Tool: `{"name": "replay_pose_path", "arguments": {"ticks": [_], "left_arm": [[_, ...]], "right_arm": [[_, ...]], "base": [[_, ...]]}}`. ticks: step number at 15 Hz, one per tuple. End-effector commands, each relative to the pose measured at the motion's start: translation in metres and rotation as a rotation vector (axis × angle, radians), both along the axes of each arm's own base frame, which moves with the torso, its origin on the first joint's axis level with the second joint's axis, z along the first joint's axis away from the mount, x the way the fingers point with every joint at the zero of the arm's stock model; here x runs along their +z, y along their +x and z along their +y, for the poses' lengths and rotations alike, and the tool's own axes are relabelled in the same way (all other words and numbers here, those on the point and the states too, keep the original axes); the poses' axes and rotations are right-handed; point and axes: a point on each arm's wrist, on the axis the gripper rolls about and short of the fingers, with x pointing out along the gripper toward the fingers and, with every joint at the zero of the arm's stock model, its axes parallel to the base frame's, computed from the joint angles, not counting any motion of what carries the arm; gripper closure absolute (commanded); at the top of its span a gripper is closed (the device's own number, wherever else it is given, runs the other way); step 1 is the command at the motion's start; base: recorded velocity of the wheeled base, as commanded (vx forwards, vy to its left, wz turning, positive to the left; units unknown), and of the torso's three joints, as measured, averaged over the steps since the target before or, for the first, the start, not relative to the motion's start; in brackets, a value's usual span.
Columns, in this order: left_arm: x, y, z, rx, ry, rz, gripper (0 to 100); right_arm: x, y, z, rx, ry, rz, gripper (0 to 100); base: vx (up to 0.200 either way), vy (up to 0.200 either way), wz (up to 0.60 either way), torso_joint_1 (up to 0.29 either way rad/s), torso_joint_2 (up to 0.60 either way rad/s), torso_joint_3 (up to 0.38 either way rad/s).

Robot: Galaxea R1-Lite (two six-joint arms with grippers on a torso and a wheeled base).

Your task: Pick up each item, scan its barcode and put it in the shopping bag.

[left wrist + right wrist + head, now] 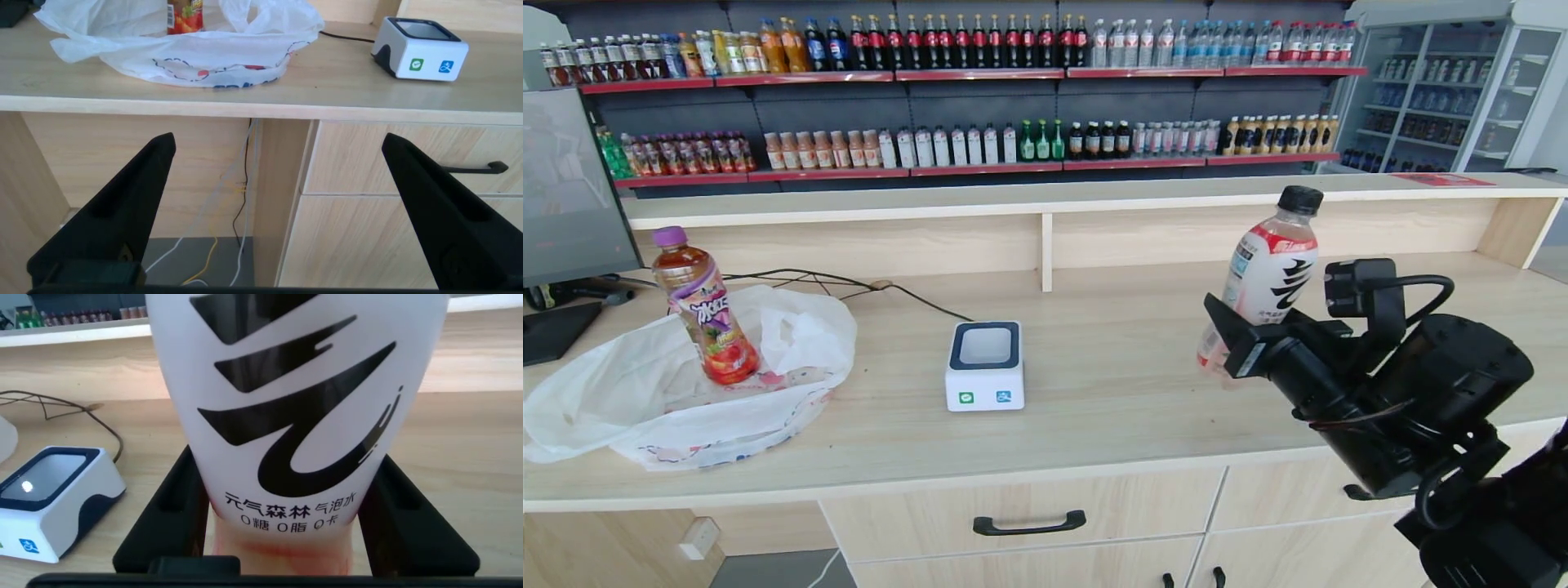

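The right gripper is clamped on the lower part of the white-labelled bottle, one black finger pressed against each side, and that grip is seen up close in the right wrist view too. The bottle's kept lifted off the counter, well to the right of the scanner and a bit higher than it. It's tipped slightly, with the black cap pointed up and away from the scanner. The left gripper is spread wide open with nothing held, parked a little above counter height, in front of the counter edge and in front of the cabinet fronts. The shopping bag is laid crumpled and open on the counter to the left of the scanner, near it but not touching. A purple-capped bottle of red drink is stood upright inside it. A black cable is trailed across the counter behind the scanner, and a monitor is set further left, past the bag. A black drawer handle can be spotted pretty much straight below the scanner. Shelves of drinks are lined up far behind it.
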Motion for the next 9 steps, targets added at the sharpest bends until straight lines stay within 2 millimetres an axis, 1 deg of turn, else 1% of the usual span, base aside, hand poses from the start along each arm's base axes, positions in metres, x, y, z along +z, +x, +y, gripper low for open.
{"name": "replay_pose_path", "arguments": {"ticks": [1,5,9], "left_arm": [[0.000,0.000,0.000,0.000,0.000,0.000,0],[0.000,0.000,0.000,0.000,0.000,0.000,0],[0.000,0.000,0.000,0.000,0.000,0.000,0]], "right_arm": [[0.019,-0.024,-0.011,0.004,0.025,-0.048,100],[0.031,-0.060,-0.029,0.007,0.041,-0.079,100],[0.028,-0.083,-0.038,0.017,0.030,-0.071,100]], "base": [[0.000,0.000,0.00,0.000,0.00,0.000],[0.000,0.000,0.00,0.000,0.00,0.000],[0.000,0.000,0.00,0.000,0.00,0.000]]}}
